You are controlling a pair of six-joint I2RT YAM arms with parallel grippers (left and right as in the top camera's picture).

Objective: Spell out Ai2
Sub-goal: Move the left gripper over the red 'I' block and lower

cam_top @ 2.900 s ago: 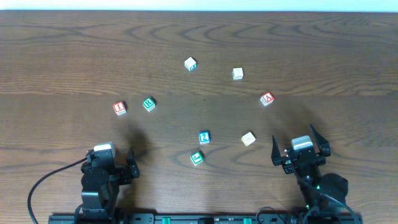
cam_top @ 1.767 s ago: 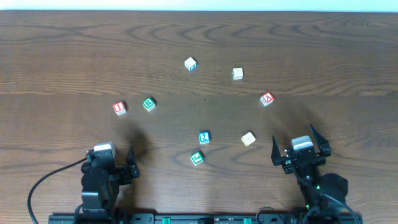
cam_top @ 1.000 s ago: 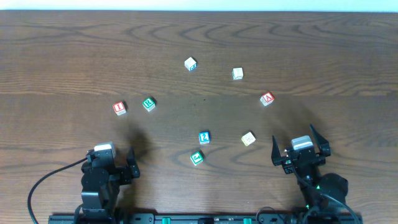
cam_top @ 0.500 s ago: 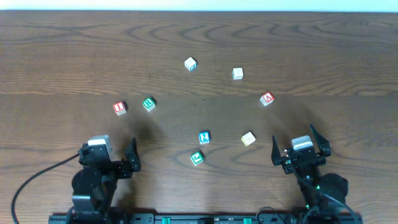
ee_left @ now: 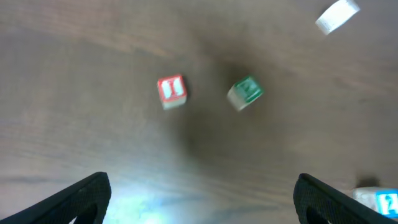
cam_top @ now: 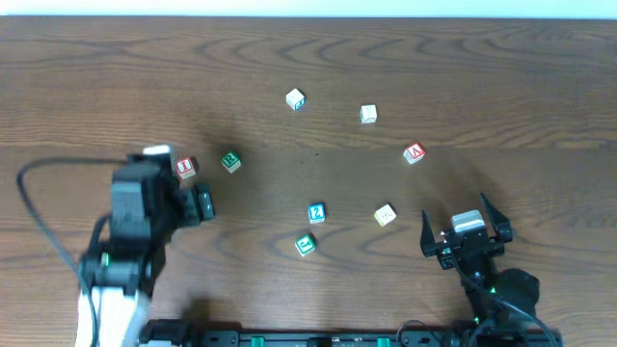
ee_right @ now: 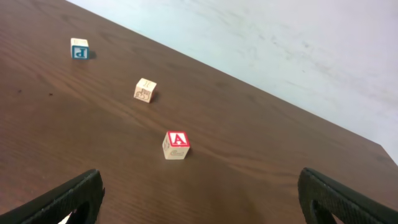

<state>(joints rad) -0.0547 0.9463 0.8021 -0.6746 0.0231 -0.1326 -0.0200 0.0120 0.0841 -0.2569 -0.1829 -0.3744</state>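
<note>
From above, the brown table has small cubes spread over it. The I cube is on the left side, and a green cube sits just beside it. The 2 cube is near the middle. Another green cube is near it, closer to the robot, and a cream cube is to its right. The A cube is on the right side. The three cubes are well apart from each other. Two pale cubes are farther back. The left gripper looks blurry here and is up over the table, very near the I cube. I cannot tell from this view how its fingers stand. The right gripper is raised at the near edge, with its fingers spread and nothing between them.

In the left wrist view, the left gripper has its fingers wide apart, one at each bottom corner, and it holds nothing. The I cube and the green cube are on the table ahead, side by side but not touching. The 2 cube peeks in at the bottom right.

In the right wrist view, the right gripper is spread wide too and holds nothing. The A cube sits ahead of it, red A facing up.
</note>
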